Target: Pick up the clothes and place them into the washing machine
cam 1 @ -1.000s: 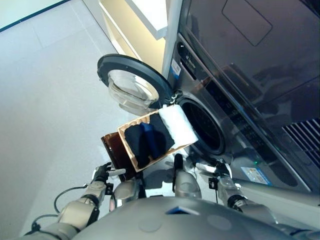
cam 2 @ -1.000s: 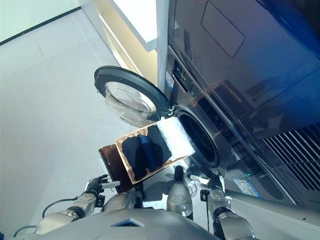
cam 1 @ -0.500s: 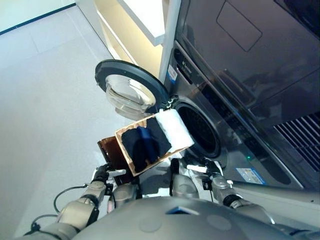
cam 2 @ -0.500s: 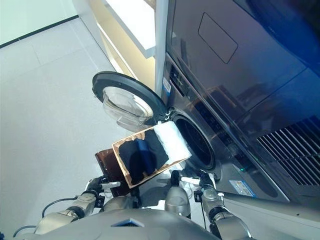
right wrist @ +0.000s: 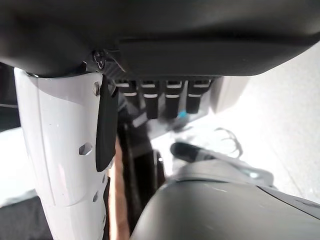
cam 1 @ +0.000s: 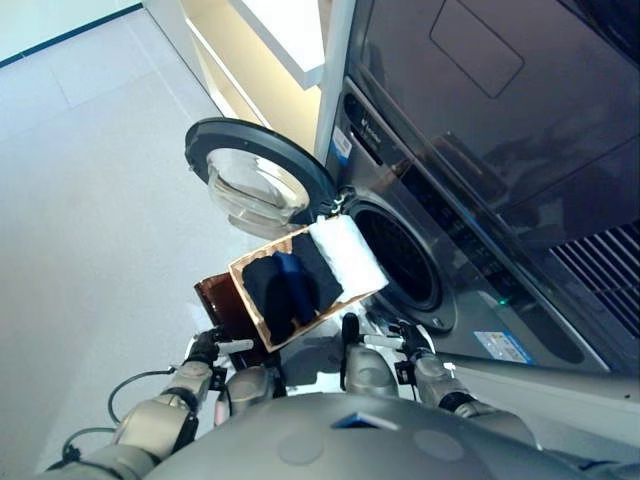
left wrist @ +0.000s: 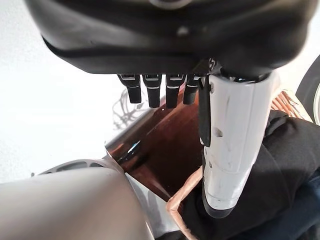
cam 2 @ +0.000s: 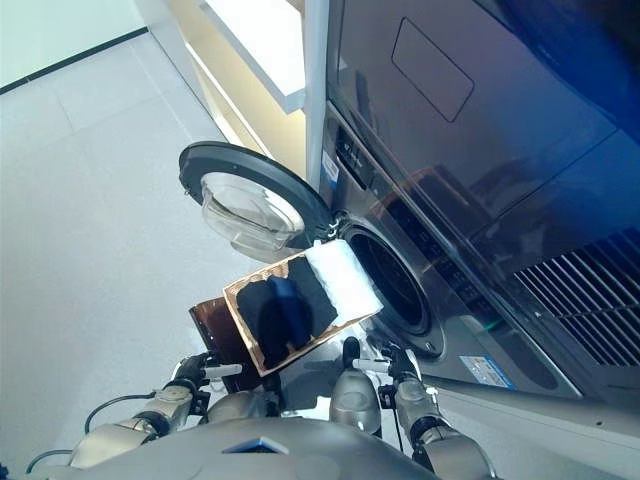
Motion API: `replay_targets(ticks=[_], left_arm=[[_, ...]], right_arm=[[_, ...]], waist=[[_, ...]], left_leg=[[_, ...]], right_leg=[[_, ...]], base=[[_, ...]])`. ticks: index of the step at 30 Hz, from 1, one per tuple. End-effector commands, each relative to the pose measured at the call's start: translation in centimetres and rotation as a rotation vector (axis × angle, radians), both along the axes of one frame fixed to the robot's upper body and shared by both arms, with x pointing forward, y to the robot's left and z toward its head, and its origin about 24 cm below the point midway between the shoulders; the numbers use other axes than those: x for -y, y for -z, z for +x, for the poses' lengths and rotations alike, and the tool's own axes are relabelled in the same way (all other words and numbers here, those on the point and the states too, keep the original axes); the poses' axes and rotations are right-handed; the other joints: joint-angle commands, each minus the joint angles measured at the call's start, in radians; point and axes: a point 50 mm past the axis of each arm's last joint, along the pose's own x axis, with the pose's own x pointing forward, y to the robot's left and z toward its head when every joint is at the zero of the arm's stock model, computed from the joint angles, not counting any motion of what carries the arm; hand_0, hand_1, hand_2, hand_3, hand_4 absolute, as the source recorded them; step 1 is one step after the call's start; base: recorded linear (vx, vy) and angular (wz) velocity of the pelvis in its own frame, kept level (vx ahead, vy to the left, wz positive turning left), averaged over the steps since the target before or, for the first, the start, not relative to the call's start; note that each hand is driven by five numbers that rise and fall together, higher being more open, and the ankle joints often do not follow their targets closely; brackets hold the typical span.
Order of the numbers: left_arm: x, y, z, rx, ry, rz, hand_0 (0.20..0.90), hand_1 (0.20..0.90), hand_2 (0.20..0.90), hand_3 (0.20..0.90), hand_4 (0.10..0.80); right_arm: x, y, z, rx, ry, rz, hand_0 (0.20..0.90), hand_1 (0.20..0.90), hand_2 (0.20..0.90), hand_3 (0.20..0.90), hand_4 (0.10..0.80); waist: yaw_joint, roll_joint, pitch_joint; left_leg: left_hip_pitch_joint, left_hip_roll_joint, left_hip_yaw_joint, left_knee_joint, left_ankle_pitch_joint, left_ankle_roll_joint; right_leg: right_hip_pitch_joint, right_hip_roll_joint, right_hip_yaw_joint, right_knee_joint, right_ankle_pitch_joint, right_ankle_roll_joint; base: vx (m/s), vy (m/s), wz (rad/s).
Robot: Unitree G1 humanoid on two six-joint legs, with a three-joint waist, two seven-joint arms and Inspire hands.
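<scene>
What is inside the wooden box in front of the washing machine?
The wooden box holds dark clothes, a blue garment among them, and a white cloth at the end nearest the open washing machine. The box floor beneath them is covered.

The washing machine [cam 1: 470,200] runs off the top and right edges of both eye views, so its full height and width cannot be seen, and the inside of its drum [cam 1: 400,258] is too dark to tell what it holds. The basket [cam 1: 300,285] hides part of the drum opening's lower left rim, and the brown stand [cam 1: 222,300] under it shows only as one glossy side. The dark clothes [cam 1: 285,290] lie bunched, so separate pieces cannot be told apart. The left robot hand [left wrist: 165,90] shows only short finger stubs and a white thumb in its wrist view; the right robot hand [right wrist: 165,97] likewise. The open door [cam 1: 255,180] is cut off in the left wrist view.
</scene>
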Motion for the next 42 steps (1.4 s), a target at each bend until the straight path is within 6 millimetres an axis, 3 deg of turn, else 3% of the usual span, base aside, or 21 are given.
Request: replay_targets(ticks=[1, 4, 5, 6, 15, 23, 32, 42], left_arm=[[-1.0, -0.4, 0.8, 0.020, -0.019, 0.044, 0.900, 0.900, 0.900, 0.900, 0.800], [-1.2, -0.6, 1.2, 0.042, -0.036, 0.053, 0.900, 0.900, 0.900, 0.900, 0.800], [-1.1, -0.6, 1.2, 0.042, -0.036, 0.053, 0.900, 0.900, 0.900, 0.900, 0.800], [-1.2, -0.7, 1.4, 0.056, -0.046, 0.056, 0.900, 0.900, 0.900, 0.900, 0.800], [-1.0, -0.8, 1.9, 0.069, -0.044, 0.060, 0.900, 0.900, 0.900, 0.900, 0.800], [-0.8, -0.9, 2.4, 0.081, -0.048, 0.066, 0.900, 0.900, 0.900, 0.900, 0.800], [-0.9, -1.2, 3.3, 0.109, -0.066, 0.077, 0.900, 0.900, 0.900, 0.900, 0.800], [-0.7, -1.3, 3.8, 0.125, -0.085, 0.072, 0.900, 0.900, 0.900, 0.900, 0.800]], right_arm=[[1.4, -2.6, 5.5, 0.191, -0.054, -0.091, 0.900, 0.900, 0.900, 0.900, 0.800], [0.7, -4.3, 8.5, 0.307, -0.131, -0.120, 0.900, 0.900, 0.900, 0.900, 0.800], [0.7, -4.3, 8.5, 0.307, -0.131, -0.121, 0.900, 0.900, 0.900, 0.900, 0.800], [0.5, -5.3, 10.0, 0.359, -0.178, -0.144, 0.900, 0.900, 0.900, 0.900, 0.800], [0.5, -7.5, 13.2, 0.432, -0.287, -0.250, 0.900, 0.900, 0.900, 0.900, 0.800], [0.7, -8.6, 14.8, 0.458, -0.311, -0.304, 0.900, 0.900, 0.900, 0.900, 0.800], [2.9, -9.1, 15.4, 0.409, -0.242, -0.398, 0.900, 0.900, 0.900, 0.900, 0.800], [3.2, -10.4, 16.9, 0.443, -0.201, -0.402, 0.900, 0.900, 0.900, 0.900, 0.800]], waist=[[0.012, 0.006, 0.039], [0.023, 0.009, 0.049], [0.022, 0.009, 0.048], [0.030, 0.010, 0.058], [0.061, 0.015, 0.086], [0.075, 0.018, 0.101], [0.098, 0.035, 0.128], [0.109, 0.054, 0.159]], left_leg=[[-0.081, -0.008, -0.045, 0.116, -0.069, -0.044], [-0.111, -0.004, -0.057, 0.123, -0.058, -0.050], [-0.112, -0.004, -0.057, 0.123, -0.058, -0.050], [-0.134, 0.001, -0.068, 0.128, -0.049, -0.054], [-0.201, 0.014, -0.121, 0.148, -0.023, -0.066], [-0.235, 0.018, -0.148, 0.149, -0.008, -0.071], [-0.292, 0.020, -0.180, 0.177, 0.002, -0.075], [-0.342, 0.019, -0.189, 0.210, 0.001, -0.075]], right_leg=[[0.003, -0.060, 0.003, 0.061, -0.022, 0.042], [-0.014, -0.059, -0.014, 0.064, -0.027, 0.036], [-0.015, -0.059, -0.014, 0.064, -0.027, 0.036], [-0.029, -0.057, -0.024, 0.071, -0.031, 0.032], [-0.055, -0.045, -0.066, 0.086, -0.050, 0.017], [-0.075, -0.040, -0.083, 0.096, -0.059, 0.011], [-0.106, -0.038, -0.103, 0.112, -0.067, 0.001], [-0.152, -0.033, -0.102, 0.149, -0.078, -0.010]], base=[[0.000, 0.000, 0.00], [-0.042, -0.041, 0.05], [-0.059, -0.062, 0.21], [-0.052, -0.065, 0.30], [-0.013, -0.064, 0.26], [-0.010, -0.037, 0.13], [-0.011, -0.028, 0.18], [-0.025, -0.003, 0.05]])
